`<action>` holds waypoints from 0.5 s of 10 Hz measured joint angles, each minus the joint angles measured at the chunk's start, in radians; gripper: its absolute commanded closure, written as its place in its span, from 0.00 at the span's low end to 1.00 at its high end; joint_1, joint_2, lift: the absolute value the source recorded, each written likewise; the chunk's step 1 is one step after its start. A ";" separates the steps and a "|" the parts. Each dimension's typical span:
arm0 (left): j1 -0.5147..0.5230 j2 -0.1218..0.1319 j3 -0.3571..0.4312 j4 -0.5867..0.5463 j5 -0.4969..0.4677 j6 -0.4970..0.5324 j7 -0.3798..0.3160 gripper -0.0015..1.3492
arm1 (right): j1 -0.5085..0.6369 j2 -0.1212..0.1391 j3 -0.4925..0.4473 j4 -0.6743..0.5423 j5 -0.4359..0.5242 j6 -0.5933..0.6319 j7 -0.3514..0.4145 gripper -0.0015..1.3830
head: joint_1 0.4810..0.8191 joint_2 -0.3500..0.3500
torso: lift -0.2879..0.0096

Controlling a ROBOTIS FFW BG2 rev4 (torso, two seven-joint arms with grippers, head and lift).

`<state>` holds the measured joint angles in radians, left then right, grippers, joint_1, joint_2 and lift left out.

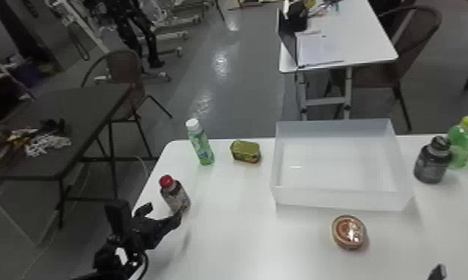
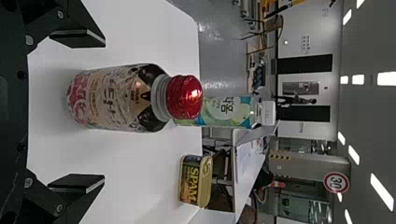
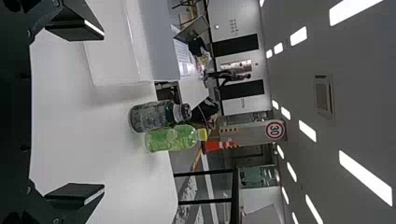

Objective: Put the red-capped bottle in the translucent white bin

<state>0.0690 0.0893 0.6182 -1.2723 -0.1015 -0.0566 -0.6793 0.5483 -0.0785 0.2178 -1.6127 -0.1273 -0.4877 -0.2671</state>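
Head view: the red-capped bottle (image 1: 176, 197) stands on the counter (image 1: 237, 238), outside the translucent white bin (image 1: 337, 199) and between eight and nine o'clock of it. The left hand (image 1: 163, 211) is close by the bottle's base, coming from about seven o'clock. A white-capped green bottle (image 1: 200, 145) stands at one o'clock of the red-capped one, and a rectangular tin (image 1: 246, 151) lies at nine o'clock of the bin. A round tub (image 1: 348, 232) lies at the bin's six o'clock.

Left wrist view: the left hand is spread wide, its black fingers (image 2: 77, 38) well apart and clear of the bottle, which stands upright in line with the gap. The step in hand looks to be the final approach before the grasp. The next move probably calls for a slight advance with the body centred, then an even squeeze below the neck. After that comes a straight lift, high enough to clear the bin's wall, a carry toward three o'clock and a lowering inside. A low carry could clip the tin, and an off-centre squeeze could tip the bottle.

Right wrist view: the right hand (image 3: 102, 112) is wide too, holding nothing, over the counter. A black-capped dark bottle (image 3: 150, 116) and a yellow-capped green bottle (image 3: 172, 138) stand just beside each other, outside the bin. This arm seems unneeded for the grasp.
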 measured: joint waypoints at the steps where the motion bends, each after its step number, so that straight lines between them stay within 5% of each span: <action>1: -0.030 0.027 -0.002 0.032 -0.012 0.000 -0.005 0.19 | -0.001 0.001 -0.001 0.002 -0.002 0.000 0.004 0.10 | 0.63 1.00 | 0.85; 5: -0.158 0.104 -0.060 0.215 -0.059 -0.008 -0.045 0.18 | -0.012 0.002 -0.002 0.011 -0.012 0.000 0.024 0.10 | 0.63 0.97 | 0.85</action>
<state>-0.0895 0.1937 0.5579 -1.0570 -0.1610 -0.0649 -0.7244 0.5363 -0.0767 0.2163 -1.6015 -0.1389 -0.4877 -0.2435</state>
